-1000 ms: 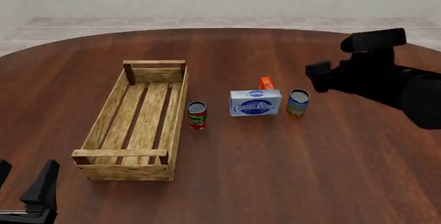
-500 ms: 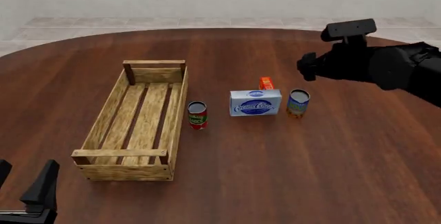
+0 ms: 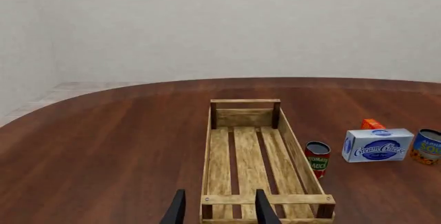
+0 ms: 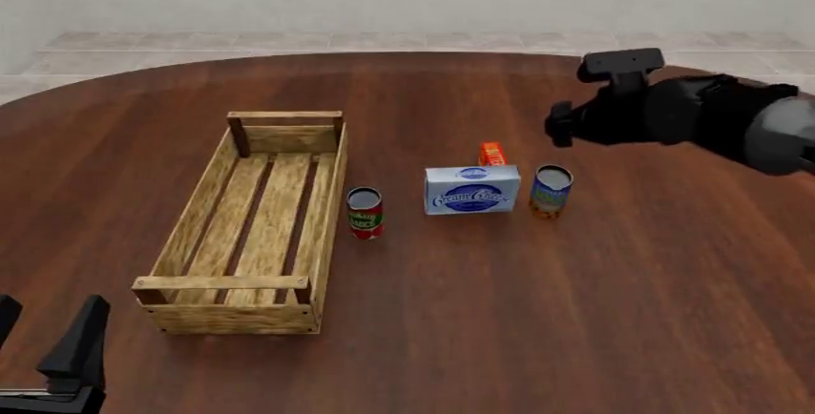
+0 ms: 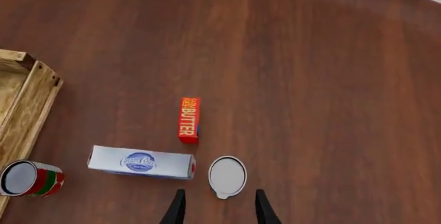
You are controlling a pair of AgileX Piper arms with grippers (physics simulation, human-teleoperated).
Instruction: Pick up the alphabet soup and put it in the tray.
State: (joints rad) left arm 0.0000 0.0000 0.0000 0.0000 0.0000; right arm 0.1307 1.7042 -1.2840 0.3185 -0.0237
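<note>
The alphabet soup (image 4: 552,191) stands upright on the table, right of the blue-white box. It also shows in the left wrist view (image 3: 427,146) and, from above, in the right wrist view (image 5: 227,176). The tray (image 4: 282,115), a long wooden crate, lies empty at the left; it also shows in the left wrist view (image 3: 245,101) and the right wrist view (image 5: 24,92). My right gripper (image 4: 564,126) hovers above and just behind the soup, pointing down, open (image 5: 219,211), apart from the can. My left gripper (image 4: 45,336) is open and empty near the tray's front end (image 3: 219,211).
A red-and-green can (image 4: 365,213) stands right beside the tray's right wall. A blue-white cream cheese box (image 4: 471,190) sits between the two cans. A small orange butter box (image 4: 491,154) lies behind it. The round table's far edge (image 4: 407,54) lies behind.
My right arm has swung left and back, and turned its gripper down over the soup can. The left arm and all objects have not moved.
</note>
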